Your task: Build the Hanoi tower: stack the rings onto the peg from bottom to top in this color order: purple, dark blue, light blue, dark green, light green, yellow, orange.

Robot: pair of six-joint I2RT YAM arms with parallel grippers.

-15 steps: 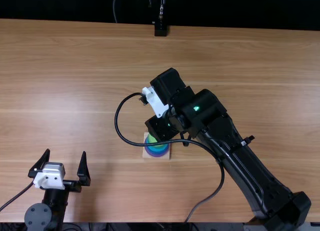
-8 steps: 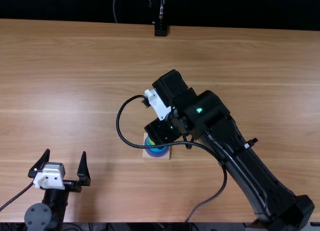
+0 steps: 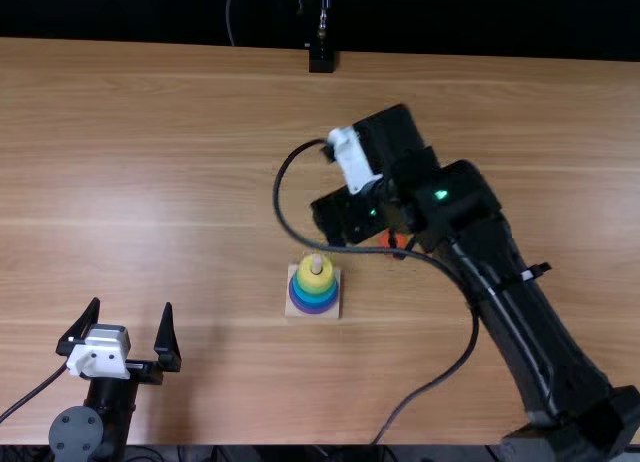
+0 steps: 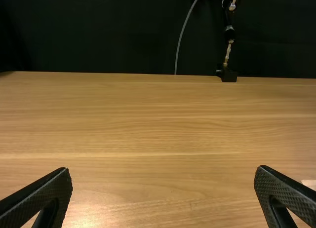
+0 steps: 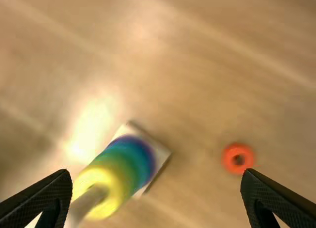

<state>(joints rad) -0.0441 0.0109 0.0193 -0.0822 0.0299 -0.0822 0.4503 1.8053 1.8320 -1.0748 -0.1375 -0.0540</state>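
The peg [image 3: 316, 264] is stood upright on a square wooden base [image 3: 291, 311], which is set on the light brown table [image 3: 180, 182]. A stack of rings is threaded on the peg: purple [image 3: 313, 308] is seen at the bottom, with blue and green bands above it, and the yellow ring [image 3: 315, 281] is laid uppermost, the peg's tip poking up through it.

The orange ring [image 5: 238, 149] is left lying flat on the table, to the right of the peg and a little farther from the near edge, apart from the base. It is partly covered by the right gripper [image 3: 370, 244] in the top view. The right gripper's fingers are spread wide, and nothing is held between them. The left gripper [image 3: 132, 303] is placed well to the left of the peg and nearer the near edge, its fingers also parted, with nothing gripped.
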